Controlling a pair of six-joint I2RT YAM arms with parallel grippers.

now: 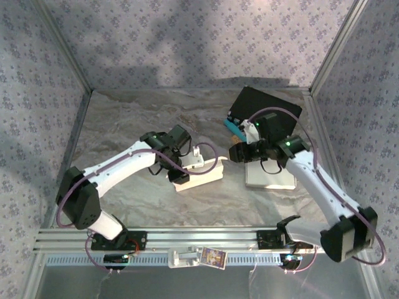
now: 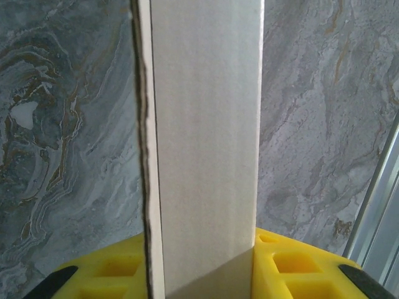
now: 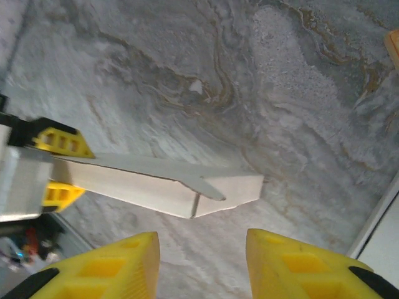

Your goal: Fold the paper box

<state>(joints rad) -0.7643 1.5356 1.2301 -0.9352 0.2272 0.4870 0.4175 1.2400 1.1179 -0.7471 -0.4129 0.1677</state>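
The white paper box (image 1: 201, 170) lies in the middle of the table, partly folded into a long narrow shape. My left gripper (image 1: 178, 166) is shut on it. In the left wrist view the box's panel (image 2: 206, 143) stands upright between the yellow fingers (image 2: 293, 265), touching both. My right gripper (image 1: 235, 152) hovers just right of the box's free end. In the right wrist view that end (image 3: 224, 190) shows a loose pointed flap, and my right gripper (image 3: 202, 261) is open short of it with bare table between the fingers.
A flat white sheet (image 1: 269, 175) lies under the right arm. A black case (image 1: 267, 107) with a teal object (image 1: 234, 128) sits at the back right. Patterned walls enclose the marbled table (image 1: 124, 124), with an aluminium rail (image 1: 187, 235) along the near edge.
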